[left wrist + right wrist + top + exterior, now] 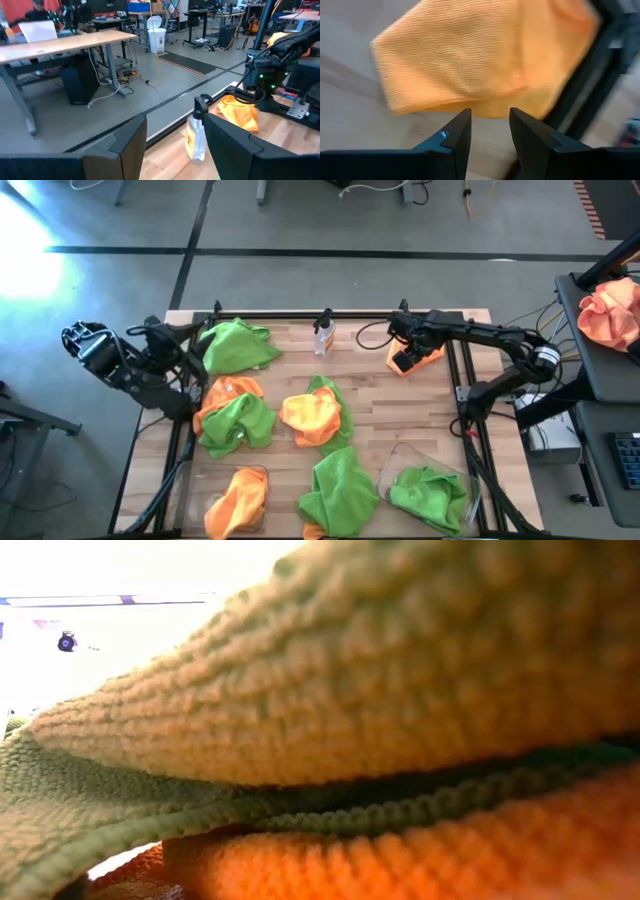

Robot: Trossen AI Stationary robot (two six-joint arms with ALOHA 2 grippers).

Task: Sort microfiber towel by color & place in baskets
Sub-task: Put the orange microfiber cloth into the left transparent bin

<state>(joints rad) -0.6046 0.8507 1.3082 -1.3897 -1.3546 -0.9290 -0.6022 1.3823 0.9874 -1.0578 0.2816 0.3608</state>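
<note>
The right gripper [490,131] hung over an orange microfiber towel [418,357] at the upper right of the worktop [375,405] in the high view, close against the dark frame rail [455,370]. Its fingers [454,134] stood spread with an open gap, pinching nothing; in the right wrist view the cloth lay just beyond their tips.

The main risk was that rail. The towel sat so near the worktop's edge that a descent slightly off line could have struck the frame, or pushed the cloth against it rather than gathering it. A shallow pinch on a flat fold could also have slipped free on the lift.

The left gripper [172,145] waited at the left edge of the high view, fingers spread and empty, facing the clear spray bottle [323,335] at the upper middle. A sweep from either arm could have tipped that bottle.

Other towels lay mixed in the middle of the worktop, a green one [238,420] overlapping an orange one [312,412]; a grab there could have lifted two colours together. The basket at lower left [190,498] held an orange towel, the basket at lower right [452,480] a green one [430,495]. The low view was blocked by cloth pressed near the lens.
</note>
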